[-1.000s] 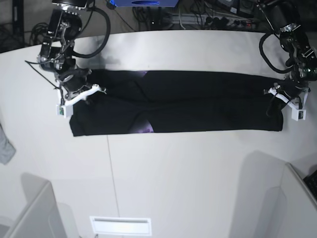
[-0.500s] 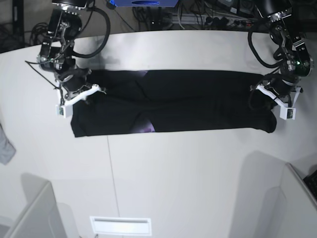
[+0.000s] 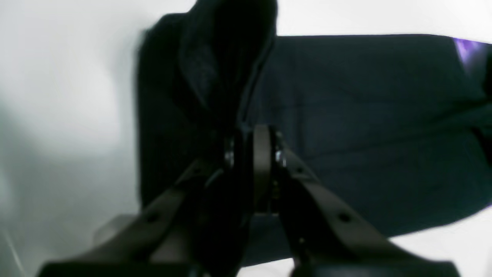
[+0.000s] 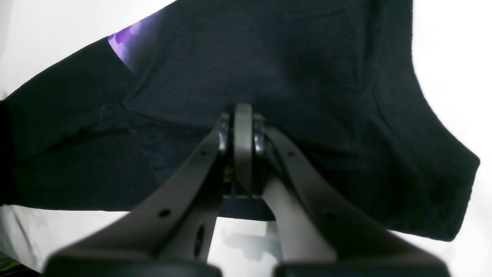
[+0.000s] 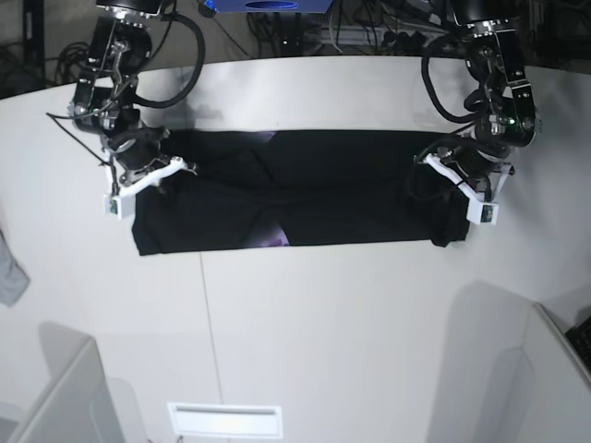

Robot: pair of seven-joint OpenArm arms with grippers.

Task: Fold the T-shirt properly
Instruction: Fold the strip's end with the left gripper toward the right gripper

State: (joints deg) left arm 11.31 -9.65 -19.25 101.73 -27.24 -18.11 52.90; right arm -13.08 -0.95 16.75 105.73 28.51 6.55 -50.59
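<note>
1 T-shirt (image 5: 305,198) lies on the white worktop (image 5: 323,341) as a long black band, its long axis running left-right in the base view. 2 arms reach down, 1 at each end. The left end effector (image 5: 459,182) is clamped on a lifted fold; the right end effector (image 5: 148,171) hovers shut and empty above the opposite end.

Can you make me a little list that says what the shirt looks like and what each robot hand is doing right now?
shirt: black T-shirt folded into a long strip across the white table, bits of purple print showing
left gripper: shut on one end of the T-shirt, that end lifted and bunched
right gripper: shut and empty above the other end, which lies flat
other things: grey cloth at the table's edge, far from both grippers
</note>
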